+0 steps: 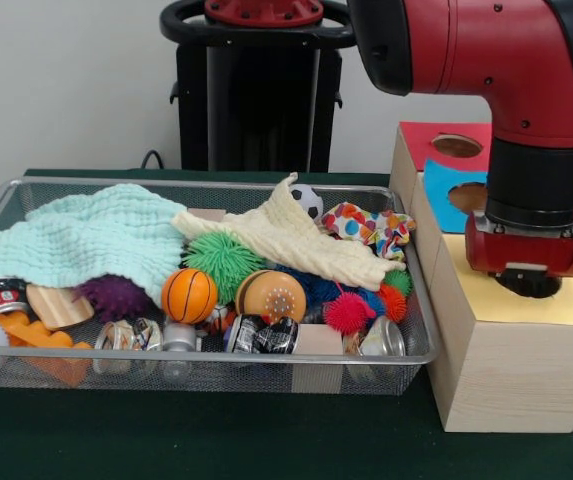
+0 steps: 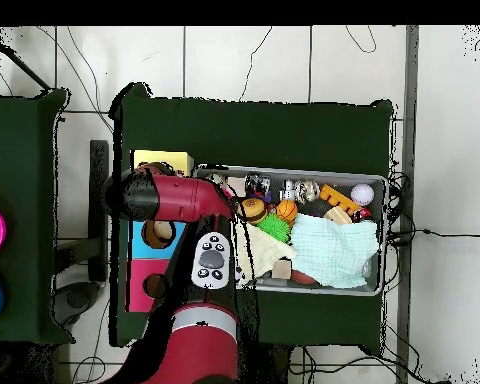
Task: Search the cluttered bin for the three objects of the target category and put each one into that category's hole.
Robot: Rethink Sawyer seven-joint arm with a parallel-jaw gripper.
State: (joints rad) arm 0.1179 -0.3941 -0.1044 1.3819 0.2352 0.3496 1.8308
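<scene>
Hovering over the yellow box's hole (image 1: 532,287), the gripper (image 1: 528,283) hides its finger state; a dotted cloth (image 1: 368,227) lies right in the bin (image 1: 216,357).

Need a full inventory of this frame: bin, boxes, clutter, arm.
wire mesh bin: 1, silver, on the green table beside the boxes
polka-dot cloth: 1 visible, white with coloured dots, bin's corner next to the boxes
mint green cloth: 1, opposite end of the bin
cream cloth: 1, draped across the middle
basketball: 1, orange, front middle
spiky balls: several, green, purple, pink
cans: several, along the front rim
yellow-topped box: 1, pale wood, nearest the camera
blue-topped box: 1, middle
red-topped box: 1, farthest
gripper: 1, over the yellow top; fingers hidden
</scene>
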